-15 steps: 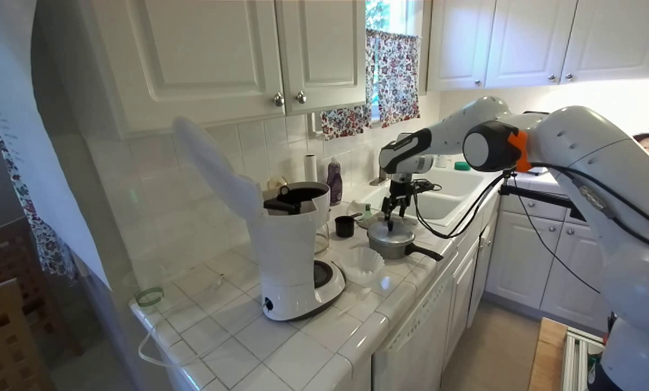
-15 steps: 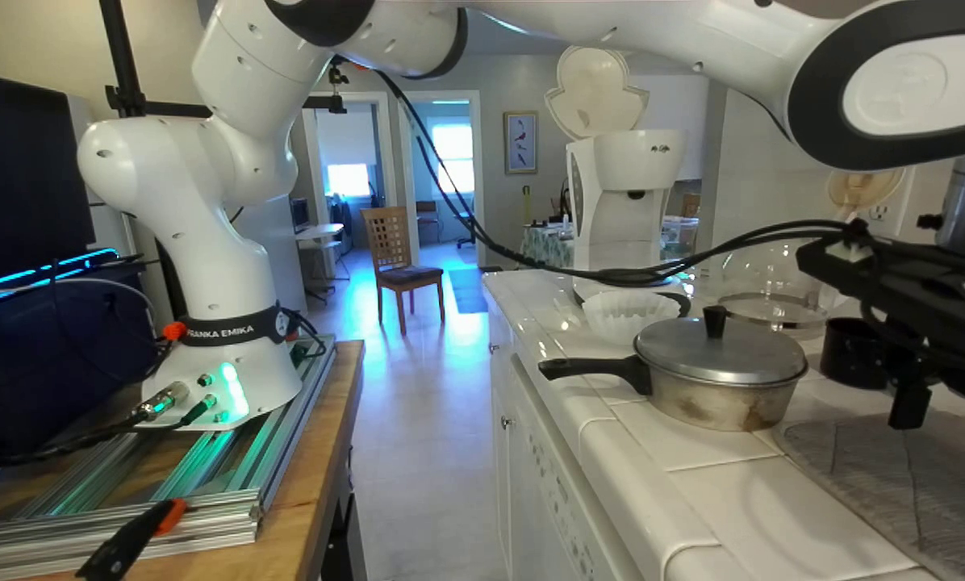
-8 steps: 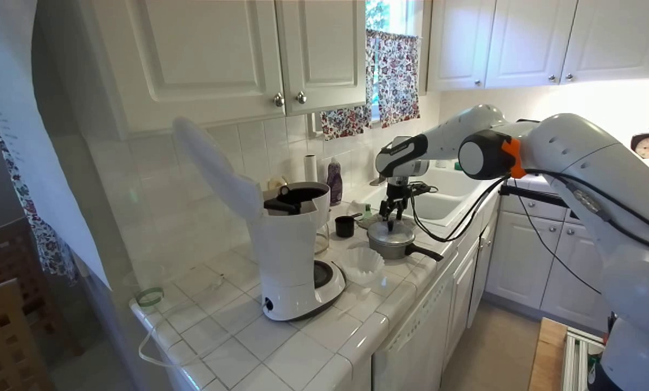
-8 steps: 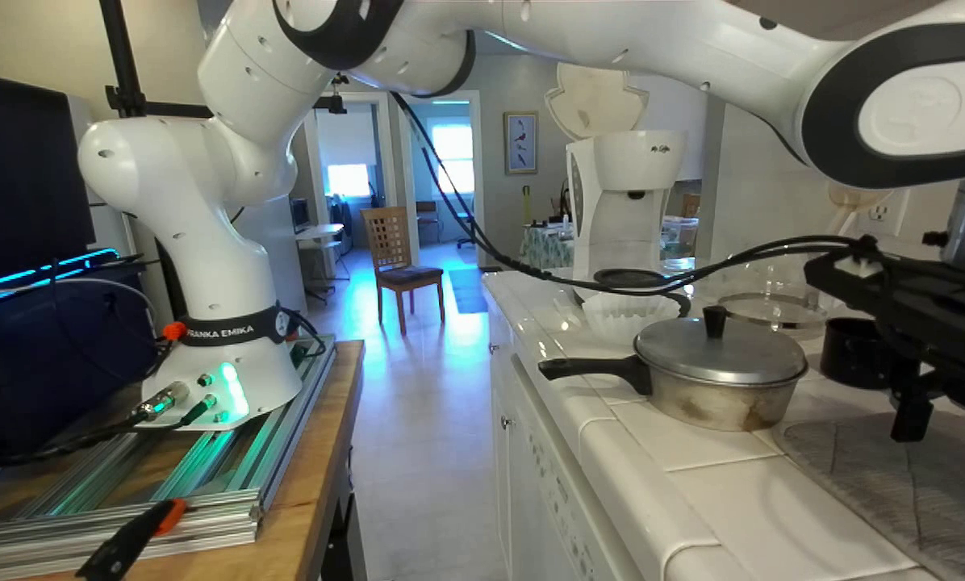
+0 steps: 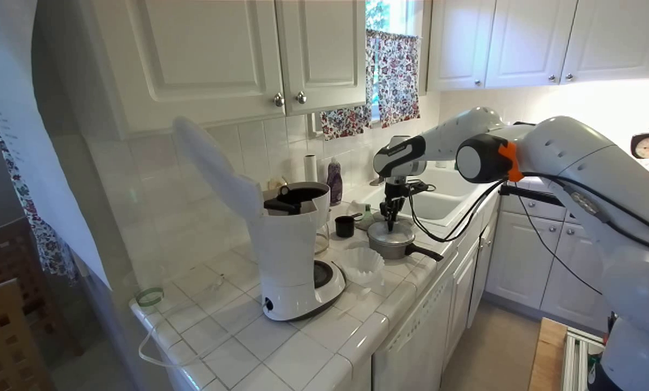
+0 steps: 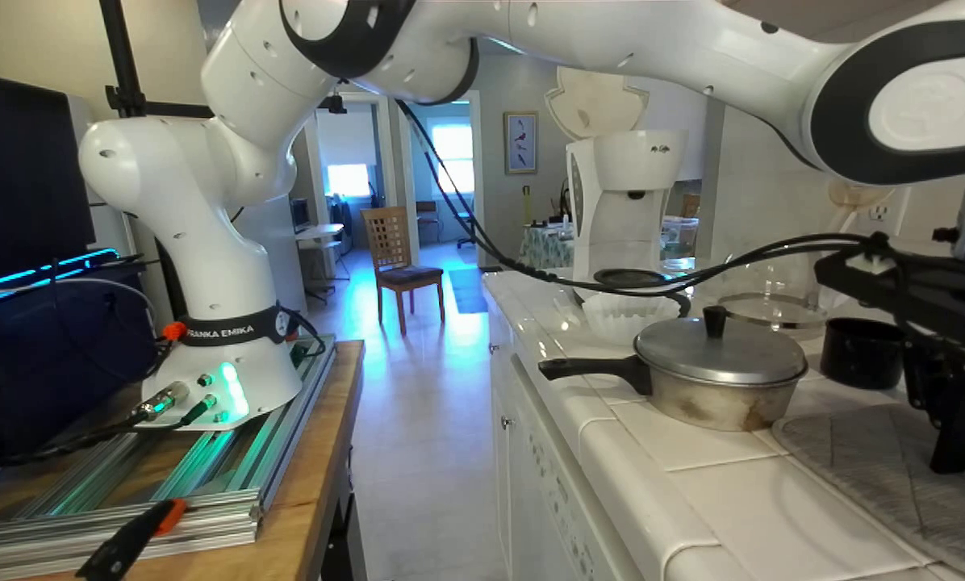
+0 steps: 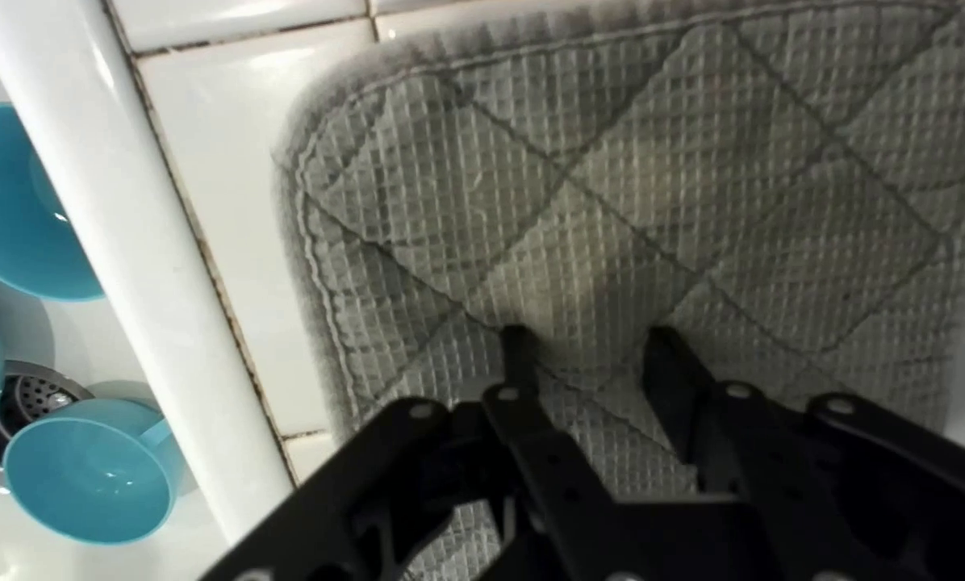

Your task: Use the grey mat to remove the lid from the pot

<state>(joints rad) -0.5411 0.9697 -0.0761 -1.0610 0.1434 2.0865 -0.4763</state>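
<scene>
On the white tiled desk [image 6: 733, 496], the pot [image 6: 716, 403] stands upright, and the lid [image 6: 745, 359] lies flat on top of it, with its dark knob [image 6: 715, 322] pointing up. The black handle [image 6: 595, 369] of the pot is directed to the front edge of the desk. The grey mat [image 7: 628, 161] is spread on the desk just beside the pot, between it and the sink [image 7: 156, 282]; its surface is quilted with crossing lines of stitches. Over this mat is the claw [image 7: 589, 343], which points downward. It is in a released state: its two fingers [image 7: 521, 363] are apart, and the mat is visible in the gap between them. Whether the fingers touch the mat, one cannot tell from these views. Inside the sink there is a blue cup [image 7: 91, 476], together with other blue dishes [image 7: 22, 226]. Near the pot stand a small dark cup [image 6: 862, 355] and a white paper filter [image 5: 361, 262], and just beside this filter is the white coffee maker [image 5: 286, 260], with its top cover [image 6: 599, 105] raised. A patterned curtain [image 5: 398, 79] hangs at the window [image 5: 377, 13].
</scene>
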